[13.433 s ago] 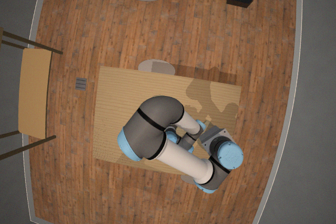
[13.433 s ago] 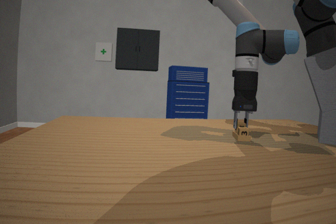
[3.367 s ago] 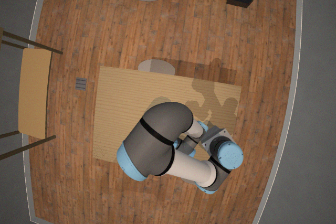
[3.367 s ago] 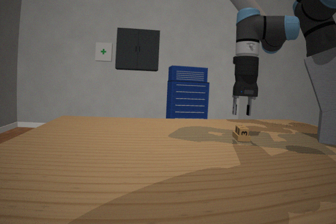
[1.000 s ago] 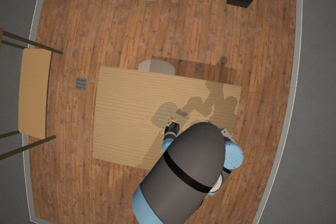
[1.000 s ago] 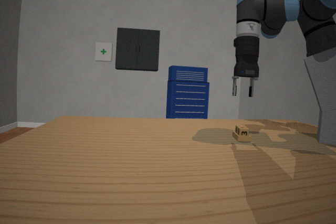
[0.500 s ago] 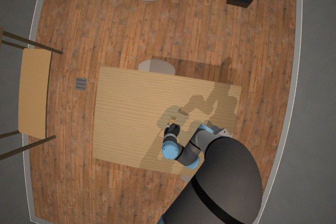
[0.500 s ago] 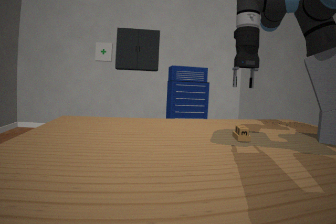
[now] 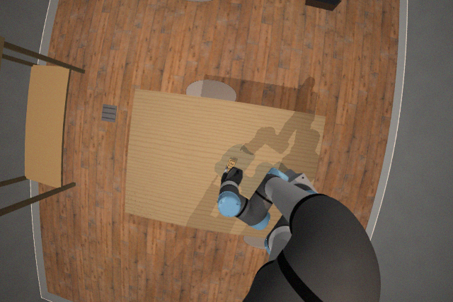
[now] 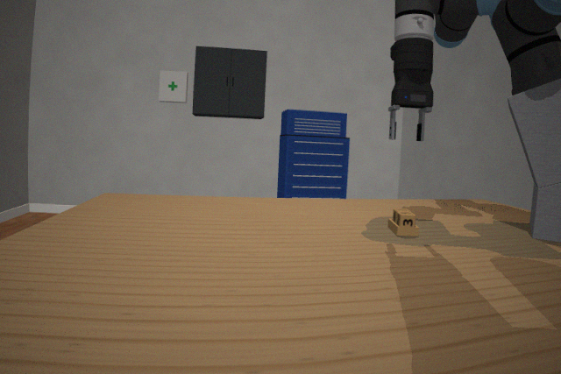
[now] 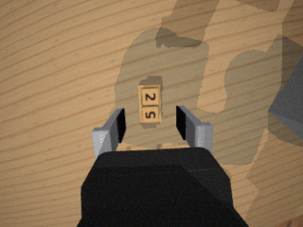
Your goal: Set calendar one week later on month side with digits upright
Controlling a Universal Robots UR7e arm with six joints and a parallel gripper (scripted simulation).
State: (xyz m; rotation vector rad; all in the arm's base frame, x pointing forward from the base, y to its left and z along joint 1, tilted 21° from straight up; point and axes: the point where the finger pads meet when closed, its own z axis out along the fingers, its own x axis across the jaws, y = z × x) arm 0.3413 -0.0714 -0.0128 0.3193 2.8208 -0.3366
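Two wooden cubes stand side by side in a small wooden tray (image 10: 406, 234) flat on the table. In the wrist view the far cube (image 11: 150, 96) (image 9: 231, 163) has a 2 on top and the near cube (image 11: 151, 114) a 5, both turned sideways. In the exterior view the end cube (image 10: 407, 222) shows a 3 toward the camera; dark marks on the long side are too small to read. The month's name is not readable. My gripper (image 10: 406, 138) (image 11: 151, 117) is open and empty, pointing down high above the tray.
The wooden table (image 9: 164, 145) (image 10: 203, 279) carries the tray. The arm's grey base pedestal (image 10: 548, 207) stands to the right of the tray in the exterior view; a grey block (image 11: 291, 99) shows at the right edge of the wrist view. Arm shadows fall around the tray.
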